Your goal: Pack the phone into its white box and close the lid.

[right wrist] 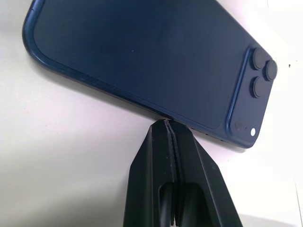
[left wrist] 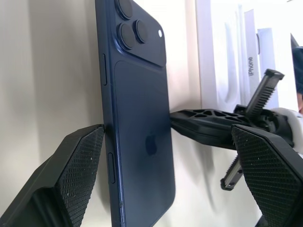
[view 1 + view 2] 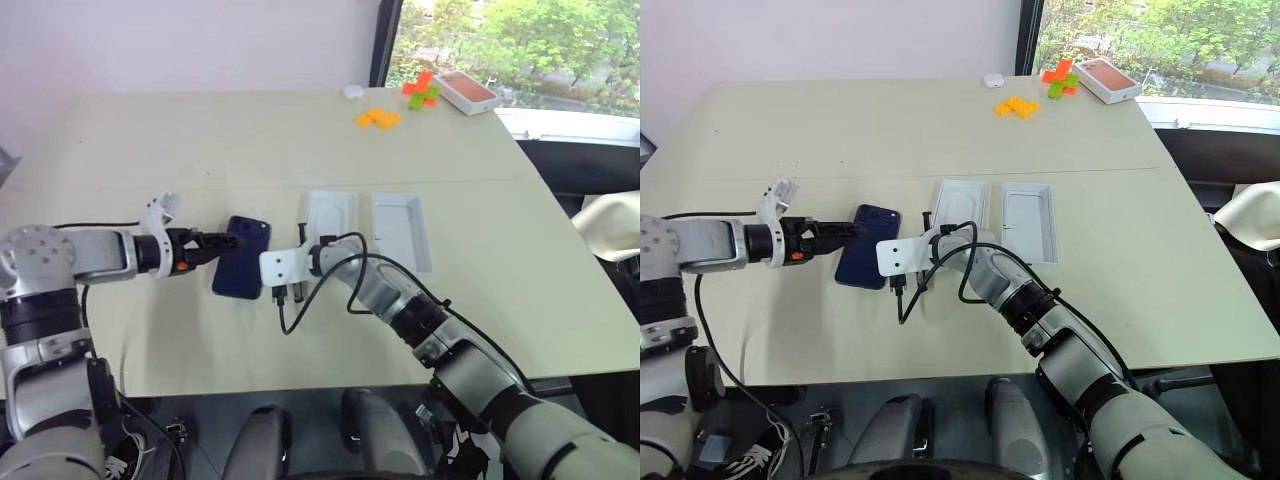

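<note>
The dark navy phone [image 3: 242, 258] lies back up on the beige table, its camera cluster [image 2: 134, 27] at the far end. My left gripper [image 3: 232, 242] is open, with one fingertip [image 2: 90, 142] by the phone's buttoned long edge and the other well off past the opposite side. From that opposite side my right gripper [image 1: 166, 124] is shut, its joined tips pressed against the phone's long edge, holding nothing. To the right of the phone lies the white box [image 3: 330, 222], open side up, with an oval recess showing inside. To its right lies the lid [image 3: 403, 230], also open side up.
At the far right corner sit an orange-topped white box [image 3: 468, 92], orange blocks [image 3: 378, 118], green and red blocks [image 3: 422, 90] and a small white object [image 3: 352, 91]. A black cable [image 3: 300, 310] loops over the table beside my right wrist. The table's right edge [image 3: 590, 270] is well away.
</note>
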You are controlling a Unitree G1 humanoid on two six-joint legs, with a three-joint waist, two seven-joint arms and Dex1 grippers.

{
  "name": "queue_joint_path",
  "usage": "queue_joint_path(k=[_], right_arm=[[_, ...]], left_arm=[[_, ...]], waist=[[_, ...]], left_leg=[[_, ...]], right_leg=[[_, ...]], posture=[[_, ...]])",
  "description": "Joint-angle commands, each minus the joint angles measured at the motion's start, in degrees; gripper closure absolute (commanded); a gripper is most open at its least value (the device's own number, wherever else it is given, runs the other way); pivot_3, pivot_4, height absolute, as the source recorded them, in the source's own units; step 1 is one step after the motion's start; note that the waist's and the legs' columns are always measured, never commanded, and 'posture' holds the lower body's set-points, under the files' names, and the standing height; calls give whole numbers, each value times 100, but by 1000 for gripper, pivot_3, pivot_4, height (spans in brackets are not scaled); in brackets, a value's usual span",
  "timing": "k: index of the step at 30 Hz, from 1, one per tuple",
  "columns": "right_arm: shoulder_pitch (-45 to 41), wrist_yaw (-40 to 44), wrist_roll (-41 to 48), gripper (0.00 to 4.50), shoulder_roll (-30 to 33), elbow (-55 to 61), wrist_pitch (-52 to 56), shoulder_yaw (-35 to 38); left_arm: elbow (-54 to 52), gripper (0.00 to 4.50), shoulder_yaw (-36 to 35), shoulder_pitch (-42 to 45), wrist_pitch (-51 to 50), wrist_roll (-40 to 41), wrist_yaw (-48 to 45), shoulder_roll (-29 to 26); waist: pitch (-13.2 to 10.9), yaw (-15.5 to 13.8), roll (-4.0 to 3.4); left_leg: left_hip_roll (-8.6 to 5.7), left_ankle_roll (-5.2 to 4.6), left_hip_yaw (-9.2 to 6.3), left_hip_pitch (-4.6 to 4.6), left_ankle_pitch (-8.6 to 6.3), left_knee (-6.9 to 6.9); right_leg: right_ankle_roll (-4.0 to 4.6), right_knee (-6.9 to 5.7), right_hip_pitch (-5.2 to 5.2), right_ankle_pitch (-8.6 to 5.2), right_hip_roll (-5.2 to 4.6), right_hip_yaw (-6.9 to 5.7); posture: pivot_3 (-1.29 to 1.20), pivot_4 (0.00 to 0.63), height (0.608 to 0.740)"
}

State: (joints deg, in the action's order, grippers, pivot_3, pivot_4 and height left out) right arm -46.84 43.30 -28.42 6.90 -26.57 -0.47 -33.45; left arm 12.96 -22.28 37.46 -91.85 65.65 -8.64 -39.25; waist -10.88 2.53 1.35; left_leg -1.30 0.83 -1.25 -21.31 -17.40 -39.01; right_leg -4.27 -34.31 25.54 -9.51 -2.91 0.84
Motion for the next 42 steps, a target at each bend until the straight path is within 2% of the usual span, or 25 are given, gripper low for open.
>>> queue_joint_path(k=[1,5,7,11,21,27,31,35,42], right_arm=[[66,53,90,4455,-183,172,-103,-134],[67,53,80,4455,-192,161,-109,-125],[68,53,80,4455,-182,167,-112,-120],[74,63,78,4455,-181,175,-110,-123],[54,67,86,4455,-195,144,-139,-123],[58,68,94,4455,-175,176,-118,-98],[61,67,85,4455,-184,176,-112,-91],[66,65,85,4455,-184,173,-114,-82],[64,75,88,4455,-186,163,-125,-79]], left_arm=[[-225,0,-3,-5,-65,838,118,167],[-285,0,28,-168,-65,701,240,146],[-105,0,-146,-44,-65,1012,356,268],[-117,0,-234,-41,-65,918,489,311],[-241,0,-213,75,-65,1354,871,451],[-279,0,-120,-168,-65,1624,986,358],[-399,0,33,-398,-65,1388,924,186],[-253,0,-108,-266,-65,1753,1066,301],[-480,0,-263,-334,-63,1673,1104,490]], waist=[[0,-9,0],[0,-10,0],[0,-12,0],[0,-14,0],[1,-19,1],[1,-13,1],[1,-10,1],[0,-26,1],[1,-29,1]], left_leg=[[0,1,0,0,0,0],[-2,2,-4,1,1,0],[-2,3,-5,1,2,0],[-3,4,-8,1,3,0],[-4,6,-12,0,4,0],[-5,9,-13,2,5,3],[-6,9,-14,2,5,3],[-6,10,-16,1,6,4],[-7,12,-18,0,8,4]], right_leg=[[0,0,0,0,0,0],[0,1,-4,0,-1,-3],[0,2,-4,0,0,-4],[0,3,-6,0,0,-8],[0,5,-8,0,-1,-11],[0,6,-9,0,-1,-12],[1,6,-11,0,-2,-13],[1,6,-10,0,-1,-13],[1,7,-10,0,-2,-16]], posture=[[0,150,740],[0,150,740],[0,150,740],[0,150,740],[0,150,740],[0,150,740],[0,150,740],[0,150,740],[0,150,740]])
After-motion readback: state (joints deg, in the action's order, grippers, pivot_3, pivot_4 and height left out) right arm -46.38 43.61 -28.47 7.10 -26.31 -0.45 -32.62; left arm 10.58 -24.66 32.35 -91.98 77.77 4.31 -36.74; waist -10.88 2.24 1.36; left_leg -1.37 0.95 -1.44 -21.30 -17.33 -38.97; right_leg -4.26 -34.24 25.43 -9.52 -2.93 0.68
